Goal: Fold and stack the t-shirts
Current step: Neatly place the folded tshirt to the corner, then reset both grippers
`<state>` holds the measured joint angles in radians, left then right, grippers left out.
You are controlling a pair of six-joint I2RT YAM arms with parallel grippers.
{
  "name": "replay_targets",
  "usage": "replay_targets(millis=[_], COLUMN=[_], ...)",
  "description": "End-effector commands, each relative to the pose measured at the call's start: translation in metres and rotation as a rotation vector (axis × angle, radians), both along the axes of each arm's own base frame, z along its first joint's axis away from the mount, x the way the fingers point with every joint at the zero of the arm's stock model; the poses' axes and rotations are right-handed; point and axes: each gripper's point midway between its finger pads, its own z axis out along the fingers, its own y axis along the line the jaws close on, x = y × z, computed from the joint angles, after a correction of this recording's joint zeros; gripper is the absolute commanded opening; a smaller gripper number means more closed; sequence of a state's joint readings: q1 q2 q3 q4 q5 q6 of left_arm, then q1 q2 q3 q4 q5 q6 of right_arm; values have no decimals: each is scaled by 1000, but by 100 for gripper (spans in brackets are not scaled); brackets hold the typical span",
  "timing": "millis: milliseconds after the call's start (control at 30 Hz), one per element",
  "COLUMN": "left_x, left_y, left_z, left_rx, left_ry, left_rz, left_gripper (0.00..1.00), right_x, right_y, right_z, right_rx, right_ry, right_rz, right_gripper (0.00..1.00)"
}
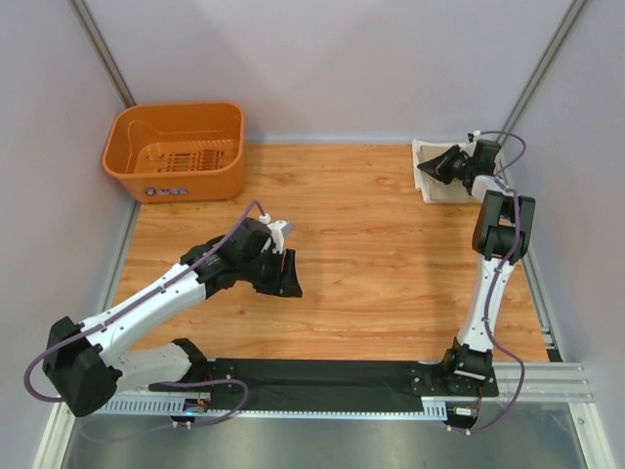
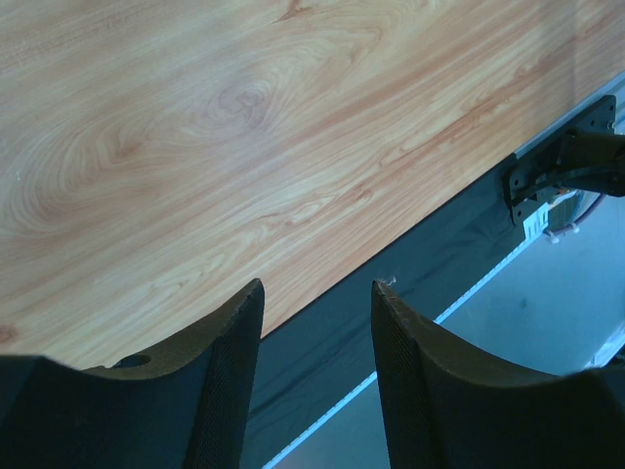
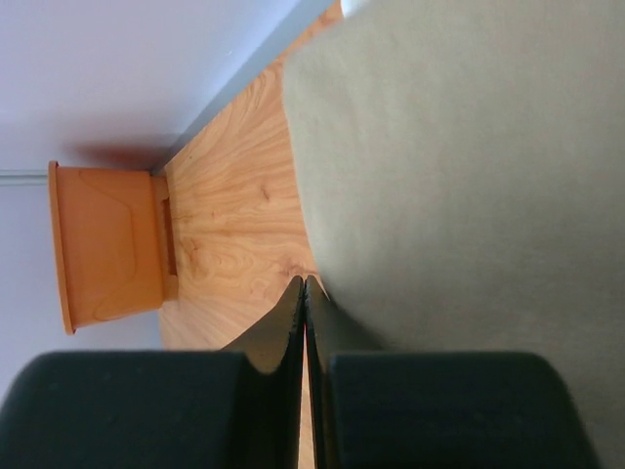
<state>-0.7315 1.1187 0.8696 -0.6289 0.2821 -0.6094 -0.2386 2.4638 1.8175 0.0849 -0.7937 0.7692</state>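
Item: folded t-shirt (image 1: 435, 191) (image 3: 469, 176), far right table corner.
Right gripper (image 1: 432, 167) (image 3: 305, 285): jaws pressed together at shirt edge; cloth between not discernible.
Left gripper (image 1: 289, 277) (image 2: 317, 289): wide, empty, mid-table.
Step, judged: final stacking.
Next: you confirm release, lift right arm straight up.

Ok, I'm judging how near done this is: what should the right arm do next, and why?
Probably lift the right fingers clear of the folded t-shirt: they are shut at its edge, it lies folded in the far right corner, and the left fingers hover open and empty above the table.
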Motion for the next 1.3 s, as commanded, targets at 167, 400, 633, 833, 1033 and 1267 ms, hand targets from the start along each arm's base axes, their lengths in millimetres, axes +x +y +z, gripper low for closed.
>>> replay_targets(millis=[167, 400, 633, 833, 1033, 1267], left_x=[5, 0, -23, -41, -49, -55], left_y=[-7, -3, 12, 32, 43, 47], left_z=[24, 31, 35, 47, 62, 48], left_rx=[-40, -51, -77, -116, -245, -359], left_ry=[-68, -80, -51, -92, -175, -135], left_rz=[-53, -54, -39, -2, 79, 192], left_gripper=[55, 55, 55, 56, 60, 63], right_x=[-21, -72, -56, -76, -169, -298], right_y=[-9, 1, 9, 22, 49, 107], right_z=[101, 65, 1, 38, 99, 120], right_rx=[-240, -219, -121, -245, -449, -410], right_ry=[-127, -52, -17, -36, 21, 8], right_rz=[-31, -39, -18, 70, 119, 110], right_gripper=[0, 0, 0, 0, 7, 34])
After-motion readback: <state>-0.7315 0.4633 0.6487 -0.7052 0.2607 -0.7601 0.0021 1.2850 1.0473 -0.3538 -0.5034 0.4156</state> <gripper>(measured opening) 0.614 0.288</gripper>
